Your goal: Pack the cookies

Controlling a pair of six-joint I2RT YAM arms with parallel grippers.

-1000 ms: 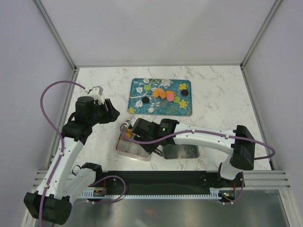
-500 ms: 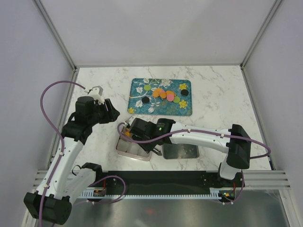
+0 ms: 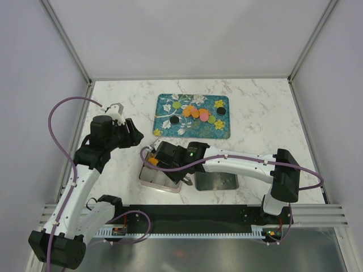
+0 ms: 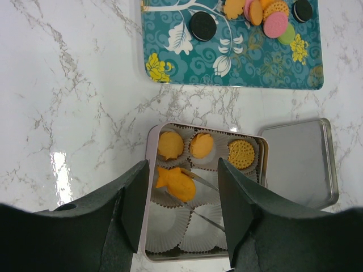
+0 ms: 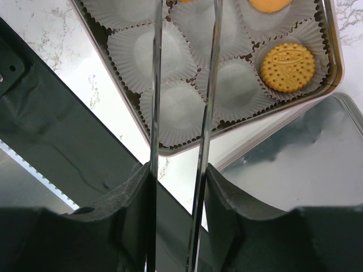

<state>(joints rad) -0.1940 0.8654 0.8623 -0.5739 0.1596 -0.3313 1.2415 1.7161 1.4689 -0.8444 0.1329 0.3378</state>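
Your right end effector (image 5: 177,170) clamps tongs (image 5: 154,85); tongs open over orange cookie (image 4: 174,182) in tin (image 4: 164,226) near bench front edge. Your left end effector (image 4: 182,164) hovers, fingers apart.

One teal tray (image 3: 222,131) carries two black cookies (image 3: 174,120), one toward its 9 o'clock and one toward 3 o'clock, two green cookies (image 3: 176,105), and an orange-and-pink cluster (image 3: 194,113) too overlapped to count. One tin (image 4: 210,130) shows four orange cookies (image 4: 170,145), one fish-shaped; one lid (image 4: 295,164) lies at its 3 o'clock.
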